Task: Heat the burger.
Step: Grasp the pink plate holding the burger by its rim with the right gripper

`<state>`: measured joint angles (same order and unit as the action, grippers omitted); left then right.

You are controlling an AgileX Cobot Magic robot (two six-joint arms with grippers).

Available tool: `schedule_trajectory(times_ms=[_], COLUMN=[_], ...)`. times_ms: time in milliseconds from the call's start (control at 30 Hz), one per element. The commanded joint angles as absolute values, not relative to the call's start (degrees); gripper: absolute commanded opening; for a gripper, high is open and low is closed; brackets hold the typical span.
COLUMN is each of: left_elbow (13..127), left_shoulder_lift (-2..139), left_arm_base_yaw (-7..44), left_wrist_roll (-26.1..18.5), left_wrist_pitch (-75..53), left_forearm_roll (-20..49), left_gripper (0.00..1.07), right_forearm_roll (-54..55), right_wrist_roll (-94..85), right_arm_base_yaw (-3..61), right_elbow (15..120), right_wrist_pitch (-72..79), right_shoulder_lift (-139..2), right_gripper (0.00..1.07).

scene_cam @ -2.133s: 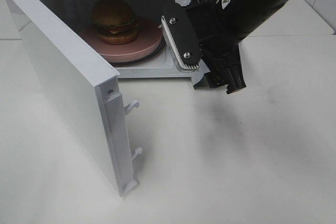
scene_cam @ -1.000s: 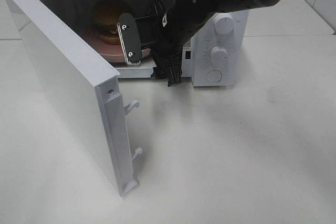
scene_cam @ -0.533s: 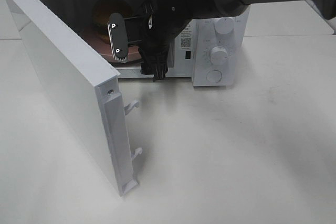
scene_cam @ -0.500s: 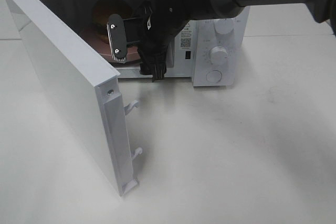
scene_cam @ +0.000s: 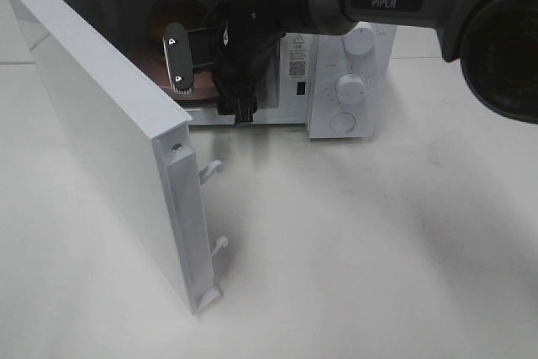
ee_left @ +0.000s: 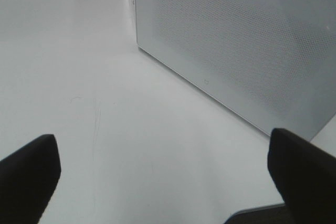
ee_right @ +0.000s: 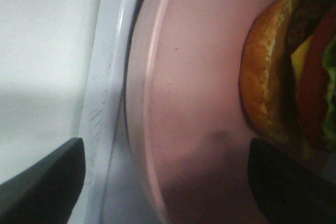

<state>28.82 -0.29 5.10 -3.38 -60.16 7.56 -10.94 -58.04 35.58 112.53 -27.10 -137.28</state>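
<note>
I see the microwave (scene_cam: 336,48) at the top of the high view on the white surface (scene_cam: 378,250), its door (scene_cam: 109,132) swung wide toward the lower left, I judge so the cavity stays reachable. Inside sits the pink plate (ee_right: 189,103) carrying the burger (ee_right: 286,66), at the upper right of the right wrist view. My right claw (scene_cam: 189,60) reaches into the opening with fingers spread and gripping nothing, while my left claw (ee_left: 163,177), equally spread and empty, waits outside the door.

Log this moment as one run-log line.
burger: on plate, in microwave | door: open | right gripper: open, at plate | left gripper: open, idle
</note>
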Motion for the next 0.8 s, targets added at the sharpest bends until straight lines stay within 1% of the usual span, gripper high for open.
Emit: schedule_trajectory(times_ms=[33,433,467,500,567,600,633,667,700,733,767,800], left_elbow=[28.65,28.65,28.65,28.65,28.65,28.65,28.65,28.65,28.65,28.65,28.65,28.65], left_shoulder_lift=[-1.38,-1.38,-1.38,-1.38,-1.38,-1.38,-1.38,-1.38,-1.38,-1.38,-1.38,-1.38], left_arm_base_yaw=[4.98,4.98,4.98,4.98,4.98,4.98,4.98,4.98,4.98,4.98,4.98,4.98], left_wrist_roll=[-2.98,-2.98,-2.98,-2.98,-2.98,-2.98,-2.98,-2.98,-2.98,-2.98,-2.98,-2.98], left_wrist_pitch=[-59.36,-59.36,-59.36,-59.36,-59.36,-59.36,-59.36,-59.36,-59.36,-59.36,-59.36,-59.36], left_forearm_roll=[7.56,7.62,7.62,7.62,7.62,7.62,7.62,7.62,7.62,7.62,7.62,7.62], left_gripper=[1.00,1.00,1.00,1.00,1.00,1.00,1.00,1.00,1.00,1.00,1.00,1.00], right_forearm_roll=[-11.17,-8.71,-8.71,-8.71,-8.54,-8.54,-8.42,-8.42,-8.42,-8.37,-8.37,-7.39], right_wrist_roll=[-58.27,-58.90,-59.53,-59.53,-60.91,-60.91,-60.91,-60.91,-60.91,-60.91,-60.91,-60.85], right_arm_base_yaw=[35.70,36.38,36.38,36.38,36.38,36.38,36.38,36.38,36.38,36.38,36.38,36.38], right_elbow=[115.34,116.20,116.20,116.20,116.25,116.25,116.31,116.31,116.31,116.31,116.31,116.31], right_wrist_pitch=[-29.05,-27.16,-26.99,-26.99,-26.59,-26.59,-26.13,-26.13,-26.13,-26.13,-26.13,-26.24], right_shoulder_lift=[-138.71,-141.29,-141.41,-141.41,-141.52,-141.52,-141.52,-141.52,-141.52,-141.52,-141.52,-141.52], right_gripper=[0.81,0.78,0.75,0.75,0.67,0.67,0.56,0.56,0.42,0.33,0.33,0.17])
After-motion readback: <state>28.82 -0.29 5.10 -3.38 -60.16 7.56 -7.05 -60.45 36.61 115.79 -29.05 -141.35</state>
